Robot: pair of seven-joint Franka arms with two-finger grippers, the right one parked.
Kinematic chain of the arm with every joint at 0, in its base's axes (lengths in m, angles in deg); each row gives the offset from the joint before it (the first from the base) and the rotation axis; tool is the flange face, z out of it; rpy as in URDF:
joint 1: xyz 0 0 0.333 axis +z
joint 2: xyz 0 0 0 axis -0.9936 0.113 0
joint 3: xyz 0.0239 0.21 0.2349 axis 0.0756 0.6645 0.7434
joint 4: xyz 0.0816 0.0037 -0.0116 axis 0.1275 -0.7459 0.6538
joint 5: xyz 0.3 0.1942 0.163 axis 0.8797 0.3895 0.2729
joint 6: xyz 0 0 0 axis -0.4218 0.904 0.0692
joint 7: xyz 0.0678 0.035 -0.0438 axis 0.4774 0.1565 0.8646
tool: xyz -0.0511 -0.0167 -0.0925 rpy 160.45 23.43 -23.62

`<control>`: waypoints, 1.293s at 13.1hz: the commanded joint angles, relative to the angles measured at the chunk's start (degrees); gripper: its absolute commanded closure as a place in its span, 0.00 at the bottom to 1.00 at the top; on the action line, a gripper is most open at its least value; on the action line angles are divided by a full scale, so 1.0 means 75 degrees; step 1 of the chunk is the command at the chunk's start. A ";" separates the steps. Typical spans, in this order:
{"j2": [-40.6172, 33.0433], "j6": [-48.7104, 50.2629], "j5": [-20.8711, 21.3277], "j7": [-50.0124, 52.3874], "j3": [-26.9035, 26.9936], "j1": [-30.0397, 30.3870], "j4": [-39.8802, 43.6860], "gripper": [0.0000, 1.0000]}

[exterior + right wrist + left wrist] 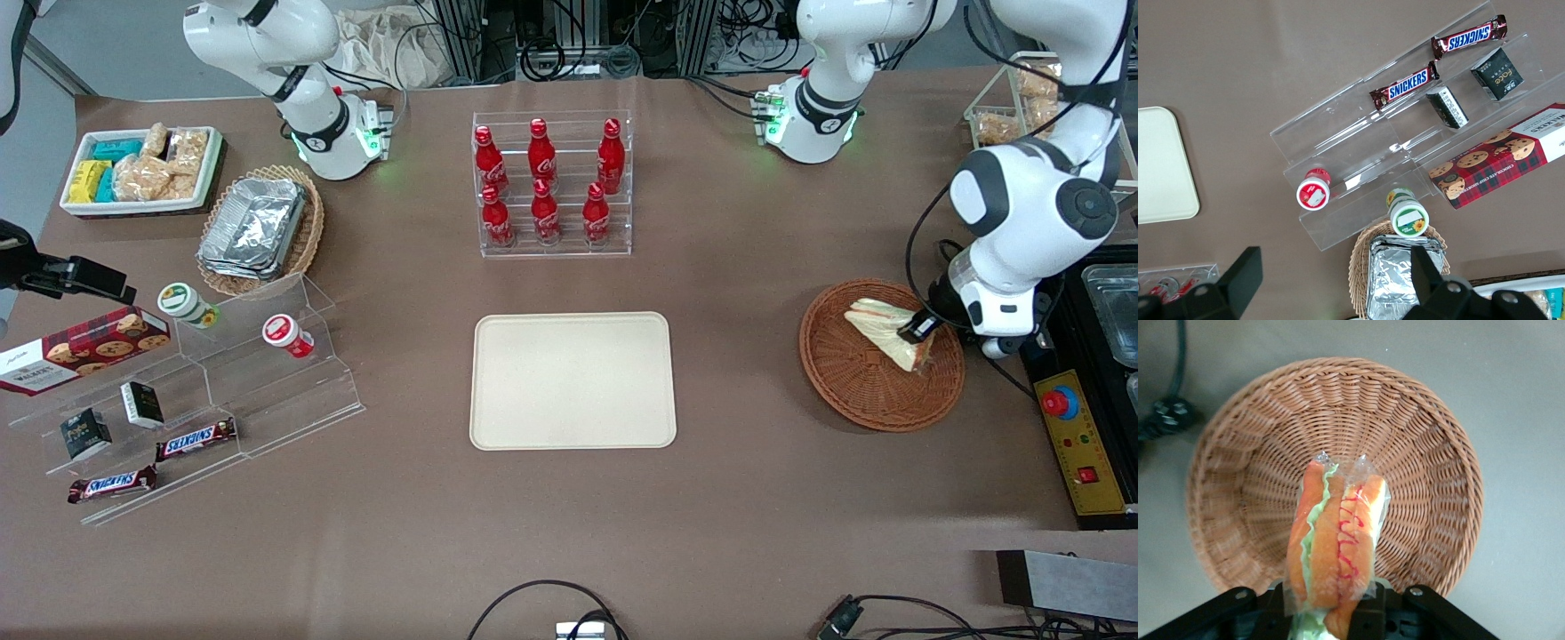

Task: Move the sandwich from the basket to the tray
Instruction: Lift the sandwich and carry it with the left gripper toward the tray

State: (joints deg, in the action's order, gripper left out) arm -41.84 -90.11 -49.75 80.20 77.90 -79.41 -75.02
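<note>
From the front, the end effector sits over the reddish-brown basket toward the working arm's end of the tabletop, clamped on the sandwich. The sandwich lies tilted within the basket's upper half, its pale bread facing up, with the dark fingers closing on its end at about 3 o'clock of the basket. The cream tray lies bare in the middle of the tabletop, well apart from the basket. A clear rack of red bottles stands at the tray's 12 o'clock, farther from the camera.

Through the left wrist camera, the sandwich is seen cut edge on: orange and green layers and a red squiggle under clear wrap. The end effector grips its near end between black fingers. The basket lies beneath, its woven floor and rim ringing the sandwich, which appears raised above the weave.

The right wrist camera shows a corner of the tray and a clear stepped shelf carrying chocolate bars.
</note>
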 commanded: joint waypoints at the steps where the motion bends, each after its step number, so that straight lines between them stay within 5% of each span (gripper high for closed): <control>1: -0.0440 0.1379 0.0281 -0.0299 -0.0396 -0.0031 0.0742 0.95; 4: -0.0241 0.3045 0.0270 -0.0336 -0.1133 -0.0043 0.2243 0.94; 11: 0.0648 0.3096 0.0328 -0.0090 -0.2857 -0.0043 0.3534 0.92; 17: 0.1995 0.3061 0.1416 0.0857 -0.3562 -0.0802 0.4846 0.92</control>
State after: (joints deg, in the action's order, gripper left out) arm -31.66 -67.91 -42.39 82.91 51.51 -82.23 -44.10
